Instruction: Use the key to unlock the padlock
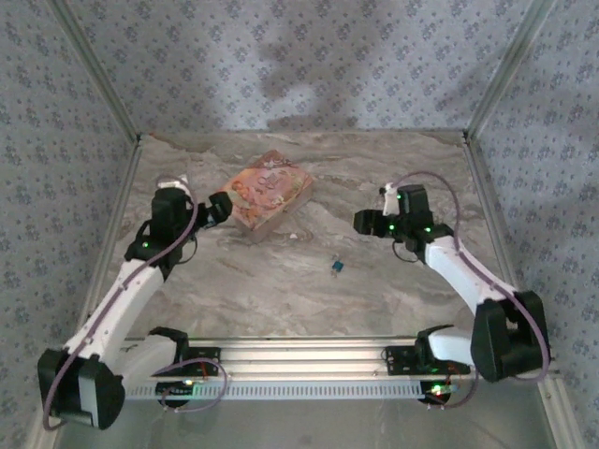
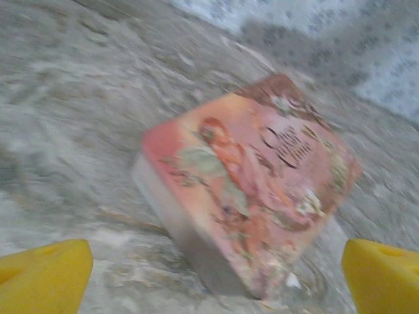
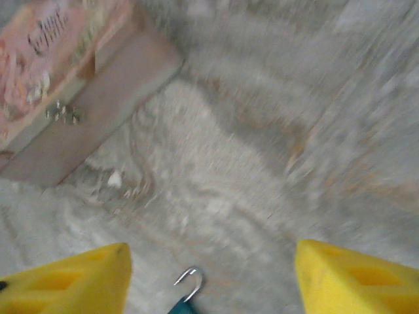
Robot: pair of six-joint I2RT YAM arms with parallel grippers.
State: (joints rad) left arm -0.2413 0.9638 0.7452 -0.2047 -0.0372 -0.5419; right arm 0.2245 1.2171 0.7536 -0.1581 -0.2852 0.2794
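Note:
The padlock [image 1: 337, 267] is a tiny teal thing lying on the marble table, mid-way between the arms. In the right wrist view its teal body [image 3: 180, 307] sits at the bottom edge, and its silver shackle [image 3: 191, 281] curves up like a hook with one end free. The key is probably in the padlock. My right gripper [image 3: 213, 275] is open above the padlock, holding nothing. My left gripper [image 2: 216, 275] is open, facing the pink box, also holding nothing.
A flat pink illustrated box [image 1: 270, 190] lies at the back centre-left, right in front of the left gripper [image 1: 222, 208]. The right gripper [image 1: 363, 223] hovers to the right of it. Patterned walls close the table on three sides. A metal rail [image 1: 299, 360] runs along the near edge.

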